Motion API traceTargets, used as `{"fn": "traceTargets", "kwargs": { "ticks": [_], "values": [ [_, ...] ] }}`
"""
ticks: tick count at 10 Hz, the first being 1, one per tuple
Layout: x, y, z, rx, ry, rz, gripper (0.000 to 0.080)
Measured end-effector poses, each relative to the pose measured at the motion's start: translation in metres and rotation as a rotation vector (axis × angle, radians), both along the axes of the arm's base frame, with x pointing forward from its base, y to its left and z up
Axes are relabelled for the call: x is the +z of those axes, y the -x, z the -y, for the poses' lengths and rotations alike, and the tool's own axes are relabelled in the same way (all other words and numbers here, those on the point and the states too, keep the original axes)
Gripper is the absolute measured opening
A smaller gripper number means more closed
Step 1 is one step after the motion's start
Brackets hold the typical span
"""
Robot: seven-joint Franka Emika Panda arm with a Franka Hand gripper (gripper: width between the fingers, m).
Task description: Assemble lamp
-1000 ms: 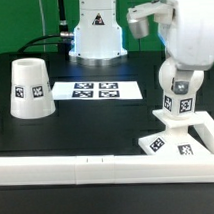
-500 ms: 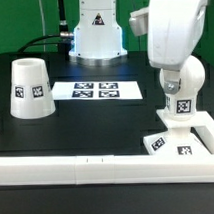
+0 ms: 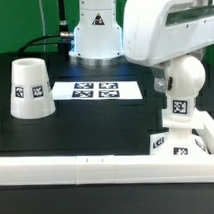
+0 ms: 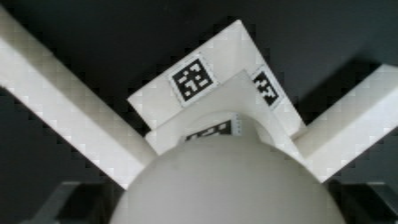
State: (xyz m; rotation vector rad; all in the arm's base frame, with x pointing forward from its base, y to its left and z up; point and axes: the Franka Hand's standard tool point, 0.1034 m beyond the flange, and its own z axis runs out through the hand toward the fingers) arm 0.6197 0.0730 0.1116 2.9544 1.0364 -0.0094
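At the exterior view's right, close to the front white rail (image 3: 87, 166), the lamp base (image 3: 182, 142) lies flat on the black table (image 3: 95, 120). The bulb (image 3: 180, 100) stands upright on the base, with one tag facing the camera. The arm (image 3: 167, 33) hangs directly over the bulb. In the wrist view, the gripper (image 4: 214, 205) straddles the bulb's rounded head, with a dark finger (image 4: 68, 203) on either side. The fingers are closed on the bulb, so the gripper is clamping it. The base sits in the angle where two white rails meet. The shade (image 3: 29, 88) stands wide end down at the exterior view's left, well apart from the base. The marker board (image 3: 94, 91) lies between them.
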Motion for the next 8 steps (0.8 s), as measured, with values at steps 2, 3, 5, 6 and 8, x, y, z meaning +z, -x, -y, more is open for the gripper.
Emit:
{"fn": "traceTargets", "kwargs": {
  "ticks": [2,3,5,6,8],
  "values": [
    [0.0004,-0.0009,-0.0011,-0.222,-0.023,0.003,0.0577],
    [0.0006,-0.0011,-0.0018,-0.306,-0.024,0.004,0.0577],
    [0.0008,-0.0013,-0.0027,-0.497,-0.025,0.004,0.0577],
    [0.0011,-0.0015,-0.0032,-0.604,-0.026,0.005,0.0577],
    [0.0016,-0.002,-0.0036,-0.81,-0.028,0.004,0.0577]
  ]
}}
